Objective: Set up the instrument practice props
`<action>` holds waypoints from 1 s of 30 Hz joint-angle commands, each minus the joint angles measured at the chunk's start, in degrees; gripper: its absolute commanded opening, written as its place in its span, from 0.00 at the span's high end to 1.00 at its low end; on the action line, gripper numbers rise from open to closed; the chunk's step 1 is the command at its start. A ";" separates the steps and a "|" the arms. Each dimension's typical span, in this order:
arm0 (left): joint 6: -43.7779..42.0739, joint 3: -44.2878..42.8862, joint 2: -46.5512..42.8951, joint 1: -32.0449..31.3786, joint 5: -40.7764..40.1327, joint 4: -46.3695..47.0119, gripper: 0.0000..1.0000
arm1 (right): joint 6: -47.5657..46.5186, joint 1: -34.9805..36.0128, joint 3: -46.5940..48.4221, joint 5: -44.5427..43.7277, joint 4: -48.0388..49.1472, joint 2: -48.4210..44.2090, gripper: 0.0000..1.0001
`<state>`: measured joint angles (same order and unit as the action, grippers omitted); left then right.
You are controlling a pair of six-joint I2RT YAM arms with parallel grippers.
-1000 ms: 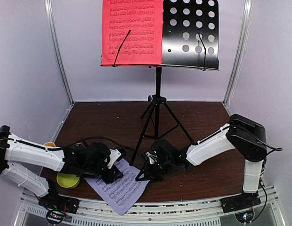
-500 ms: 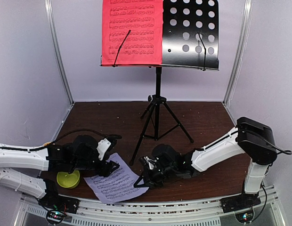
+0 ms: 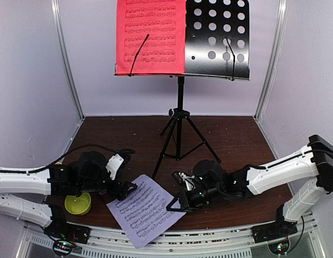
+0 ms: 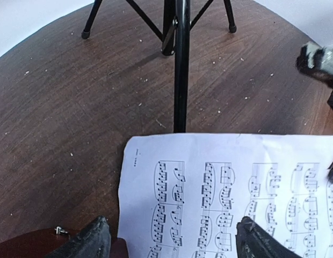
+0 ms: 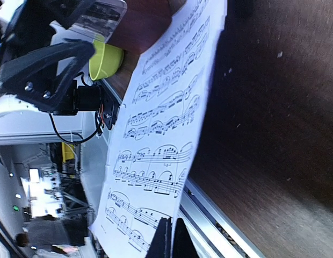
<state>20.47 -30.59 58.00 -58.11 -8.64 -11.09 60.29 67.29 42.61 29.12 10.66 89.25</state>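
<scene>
The black music stand [image 3: 179, 115] stands at the back of the table, and the red music sheet [image 3: 150, 36] leans on the left half of its perforated desk [image 3: 217, 37]. At the front of the table lies the white music sheet [image 3: 144, 210], its right edge lifted. My right gripper [image 3: 174, 205] is shut on that edge; the right wrist view shows the sheet [image 5: 156, 134] pinched in the gripper [image 5: 170, 239]. My left gripper [image 3: 128, 188] is open over the sheet's left end. In its wrist view the gripper [image 4: 172, 244] holds nothing, and the sheet [image 4: 236, 188] lies flat.
A lime-green bowl [image 3: 78, 205] sits at the front left beside my left arm [image 3: 27, 180]. The stand's tripod legs [image 3: 204, 145] spread over the middle of the table; its pole [image 4: 180, 64] is just beyond the sheet. A dark-red thing [image 4: 27, 248] lies under my left gripper.
My left gripper has opened and let go of the white sheet. The right gripper has shut on the sheet's right edge and drawn it to the right, lifting that edge.
</scene>
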 commanded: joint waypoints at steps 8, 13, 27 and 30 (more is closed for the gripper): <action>-2.95 -2.79 -0.61 0.72 4.13 5.13 0.09 | -25.65 0.69 1.06 -10.11 -19.33 -16.30 1.00; -5.68 -1.84 -4.79 0.63 7.25 7.61 0.02 | -35.29 0.71 -3.63 -13.29 -20.15 -26.40 1.00; -16.71 -5.01 -4.05 0.69 10.02 13.58 0.02 | -54.86 1.36 -2.29 -11.10 -29.03 -42.57 1.00; -20.66 -7.05 -1.25 0.71 12.01 14.31 0.02 | -58.75 2.88 0.08 -12.36 -33.87 -42.66 1.00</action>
<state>6.55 -33.85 54.04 -57.74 0.12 -2.37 8.99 68.49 38.96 17.87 -15.86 47.37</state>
